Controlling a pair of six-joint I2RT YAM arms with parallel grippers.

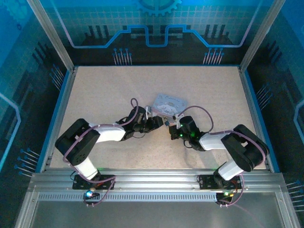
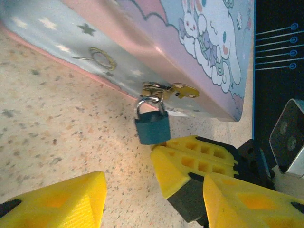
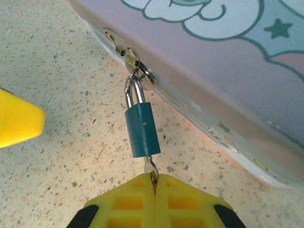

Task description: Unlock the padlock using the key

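The small dark teal padlock hangs by its silvery shackle from the hasp of a cartoon-printed tin box and rests on the speckled table. The thin key sticks into the padlock's bottom end, and my right gripper is shut on it. In the left wrist view the padlock lies just beyond my open left gripper, apart from its fingers, with the right gripper's yellow fingers against its lower end. Seen from above, the left gripper and right gripper meet in front of the box.
The tin box lies mid-table, slanted, just behind both grippers. One yellow left fingertip sits to the padlock's left in the right wrist view. Blue rails and dark walls border the table, with bare surface on every side of the box.
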